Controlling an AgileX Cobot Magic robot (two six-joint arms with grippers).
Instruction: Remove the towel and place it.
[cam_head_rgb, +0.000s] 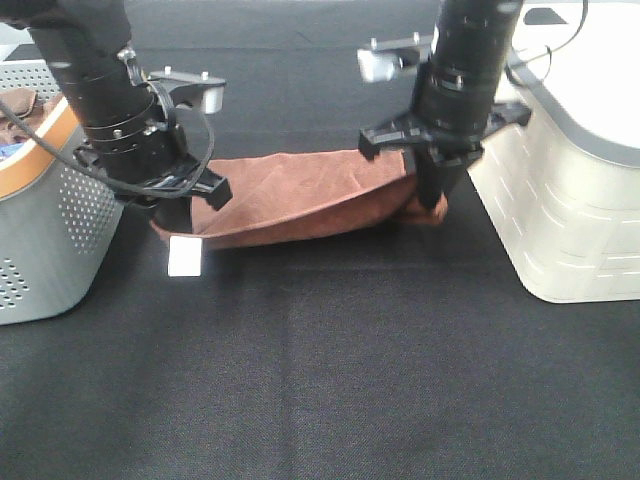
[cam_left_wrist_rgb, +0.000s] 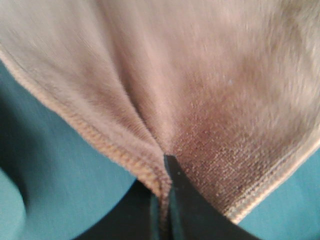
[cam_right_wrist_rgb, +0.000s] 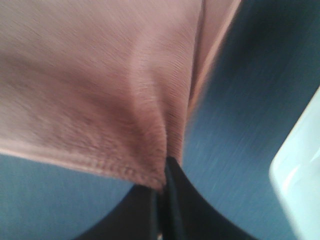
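Exterior high view: reddish-brown microfibre towel (cam_head_rgb: 300, 195) slung low over black table (cam_head_rgb: 320, 380), between grey perforated basket (cam_head_rgb: 50, 240) and white bin (cam_head_rgb: 570, 220). Clamped tight on its stitched hem at opposite ends, jaws of left gripper (cam_head_rgb: 178, 212) and right gripper (cam_head_rgb: 432, 198). At left end, dangling white tag (cam_head_rgb: 186, 257); open table in front.
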